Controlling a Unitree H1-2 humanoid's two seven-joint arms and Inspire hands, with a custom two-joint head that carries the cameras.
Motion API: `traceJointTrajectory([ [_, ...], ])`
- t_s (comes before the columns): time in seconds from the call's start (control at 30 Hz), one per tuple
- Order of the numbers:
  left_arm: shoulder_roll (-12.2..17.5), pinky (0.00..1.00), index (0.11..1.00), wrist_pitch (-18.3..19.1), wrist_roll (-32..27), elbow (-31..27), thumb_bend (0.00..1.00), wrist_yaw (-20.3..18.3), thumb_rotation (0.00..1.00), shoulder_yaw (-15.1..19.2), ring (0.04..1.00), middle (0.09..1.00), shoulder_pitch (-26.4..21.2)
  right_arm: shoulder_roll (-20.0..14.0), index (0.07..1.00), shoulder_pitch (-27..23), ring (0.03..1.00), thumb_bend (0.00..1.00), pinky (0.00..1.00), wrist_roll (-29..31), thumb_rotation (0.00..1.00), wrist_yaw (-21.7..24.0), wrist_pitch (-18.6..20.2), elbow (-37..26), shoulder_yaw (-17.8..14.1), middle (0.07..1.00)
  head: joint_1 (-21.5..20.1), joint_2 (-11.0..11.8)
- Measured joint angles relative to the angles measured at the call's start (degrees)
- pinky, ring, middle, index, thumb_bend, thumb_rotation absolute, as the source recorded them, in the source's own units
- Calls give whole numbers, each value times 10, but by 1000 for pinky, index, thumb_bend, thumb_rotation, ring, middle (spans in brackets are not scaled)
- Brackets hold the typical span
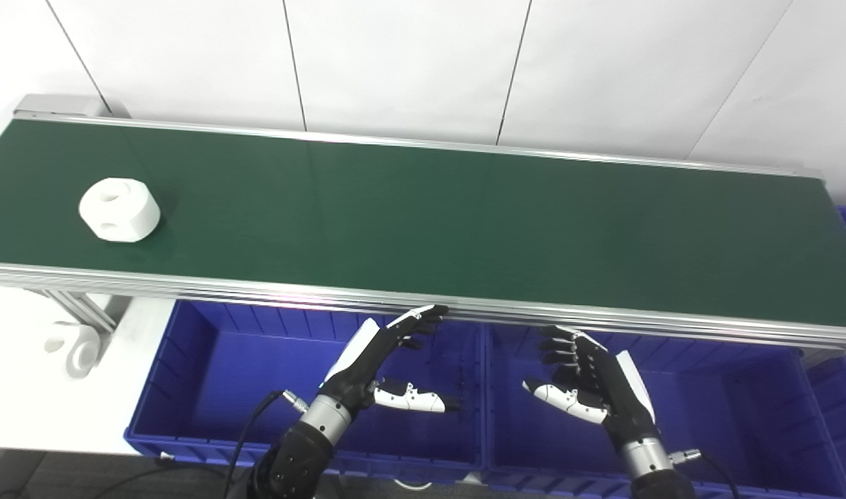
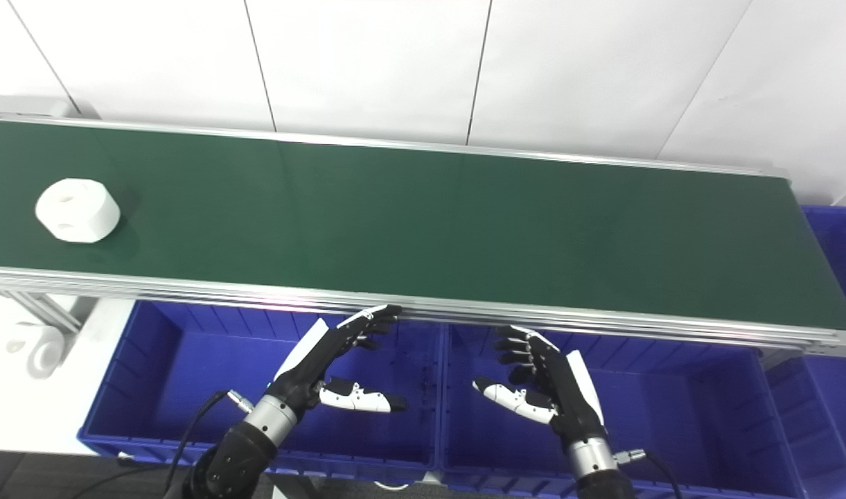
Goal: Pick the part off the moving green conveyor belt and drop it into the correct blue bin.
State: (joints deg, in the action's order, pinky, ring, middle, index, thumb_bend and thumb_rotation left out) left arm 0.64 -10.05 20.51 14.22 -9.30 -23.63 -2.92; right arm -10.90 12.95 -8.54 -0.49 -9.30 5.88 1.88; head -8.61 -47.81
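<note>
I had both hands empty. The left hand [image 1: 384,360] had its fingers [image 1: 423,320] spread and stretched forward, tips at the near rail [image 1: 256,287] of the belt, thumb held out to the side. The right hand [image 1: 589,381] had its fingers loosely curled but apart, closed on nothing, thumb pointing inward toward the left hand. Both hands hung over the blue bins, the left over the left bin [image 1: 208,360] and the right over the right bin [image 1: 741,402], short of the belt surface.

The white part [image 1: 120,209] sat on the green belt [image 1: 464,222] near its far left end, well apart from both hands and off to the left of them. It was a squat, rounded block with holes in its top and side; I saw no clear long axis, so grasp direction looked uncritical.

The left hand was the nearer of the two, and I judged it the one to use. The reach would run forward and leftward over the rail, unless the belt carried the part rightward to the hand first.

A similar white part [image 1: 73,346] lay off the belt on the white table [image 1: 21,388] at the left.
</note>
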Motion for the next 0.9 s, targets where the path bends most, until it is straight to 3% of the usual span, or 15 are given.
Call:
traceJointTrajectory([
  [0.67,0,754,863,0,0,0,748,0,295,0,841,868,0,0,761,0,684,600,613,2,297,0,0,-2,0,722,-1,0],
  [0.9,0,751,863,-1,0,3,748,0,292,0,839,868,0,0,766,0,691,600,619,-1,317,0,0,0,1,728,12,14],
])
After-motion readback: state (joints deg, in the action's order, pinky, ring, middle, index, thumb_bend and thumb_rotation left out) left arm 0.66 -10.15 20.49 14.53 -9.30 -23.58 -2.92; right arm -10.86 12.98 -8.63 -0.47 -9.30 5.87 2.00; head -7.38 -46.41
